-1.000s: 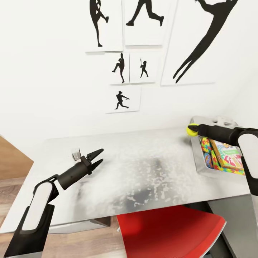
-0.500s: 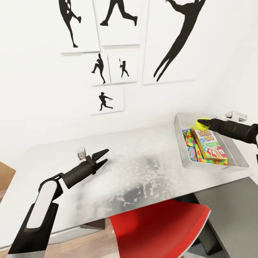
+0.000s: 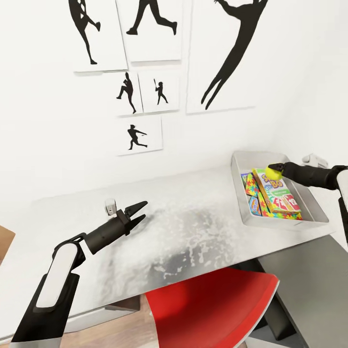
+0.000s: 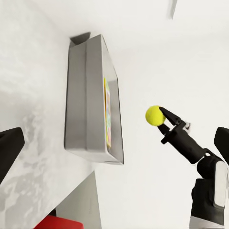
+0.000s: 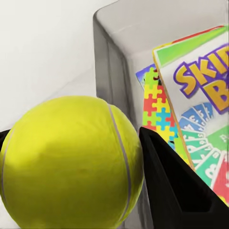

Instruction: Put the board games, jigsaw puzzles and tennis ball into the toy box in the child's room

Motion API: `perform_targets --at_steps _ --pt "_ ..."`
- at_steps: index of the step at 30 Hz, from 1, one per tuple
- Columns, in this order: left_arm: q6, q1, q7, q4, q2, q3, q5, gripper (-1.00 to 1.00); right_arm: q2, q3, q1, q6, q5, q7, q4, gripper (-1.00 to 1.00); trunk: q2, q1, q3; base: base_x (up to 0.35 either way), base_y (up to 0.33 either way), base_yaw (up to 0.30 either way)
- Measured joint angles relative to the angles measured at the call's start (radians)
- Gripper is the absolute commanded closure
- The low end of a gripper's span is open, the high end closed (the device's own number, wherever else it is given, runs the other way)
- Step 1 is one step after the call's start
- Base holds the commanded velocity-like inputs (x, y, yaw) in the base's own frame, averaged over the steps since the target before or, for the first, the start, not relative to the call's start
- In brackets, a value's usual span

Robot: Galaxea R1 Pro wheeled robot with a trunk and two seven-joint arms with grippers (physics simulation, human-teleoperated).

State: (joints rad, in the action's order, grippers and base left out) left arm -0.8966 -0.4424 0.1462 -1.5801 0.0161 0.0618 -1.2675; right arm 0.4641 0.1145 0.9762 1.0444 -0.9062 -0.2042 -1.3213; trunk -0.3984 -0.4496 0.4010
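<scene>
The yellow tennis ball (image 3: 274, 170) (image 4: 154, 115) (image 5: 71, 160) is pinched in my right gripper (image 3: 275, 170), which hangs over the back of the grey metal toy box (image 3: 285, 222) (image 4: 88, 98) at the table's right end. Inside the box lie a board game box (image 3: 278, 191) (image 5: 200, 114) and colourful jigsaw puzzle boxes (image 3: 251, 193) (image 5: 157, 107). My left gripper (image 3: 137, 213) is open above the left part of the grey table (image 3: 193, 227), holding nothing.
A small grey object (image 3: 110, 207) stands on the table just behind the left gripper. A red chair (image 3: 208, 309) is tucked under the table's front edge. Silhouette posters (image 3: 140, 87) cover the white wall behind.
The head camera has turned right, bringing the toy box fully into view. My right gripper has carried the ball from the box's back-left corner to over its back middle.
</scene>
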Motion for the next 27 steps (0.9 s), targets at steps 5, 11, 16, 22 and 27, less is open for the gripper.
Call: perform_targets --at_steps 5,11,16,22,27 --pt "-0.001 0.001 0.001 -0.013 0.000 0.000 -0.002 -1.00 -0.003 -0.003 0.081 0.000 0.002 0.002 0.146 1.00 0.000 0.000 0.000 0.000 0.000 -0.006" --pt "-0.002 -0.001 0.003 -0.024 -0.001 -0.014 -0.006 -1.00 -0.004 -0.022 0.207 0.000 0.004 0.007 0.311 1.00 0.000 0.000 0.000 0.000 0.000 -0.002" --pt "-0.002 -0.003 0.003 -0.026 -0.001 -0.022 -0.007 -1.00 -0.005 -0.042 0.242 0.000 0.006 0.008 0.350 1.00 0.000 0.000 0.000 0.000 0.000 0.000" --pt "-0.002 -0.004 0.002 -0.027 -0.001 -0.027 -0.008 -1.00 -0.004 -0.053 0.267 0.000 0.007 0.007 0.373 1.00 0.000 0.000 0.000 0.000 0.000 0.000" --pt "-0.001 -0.004 0.002 -0.027 -0.001 -0.028 -0.008 -1.00 -0.005 -0.058 0.282 0.000 0.007 0.007 0.388 1.00 0.000 0.000 0.000 0.000 0.000 0.000"
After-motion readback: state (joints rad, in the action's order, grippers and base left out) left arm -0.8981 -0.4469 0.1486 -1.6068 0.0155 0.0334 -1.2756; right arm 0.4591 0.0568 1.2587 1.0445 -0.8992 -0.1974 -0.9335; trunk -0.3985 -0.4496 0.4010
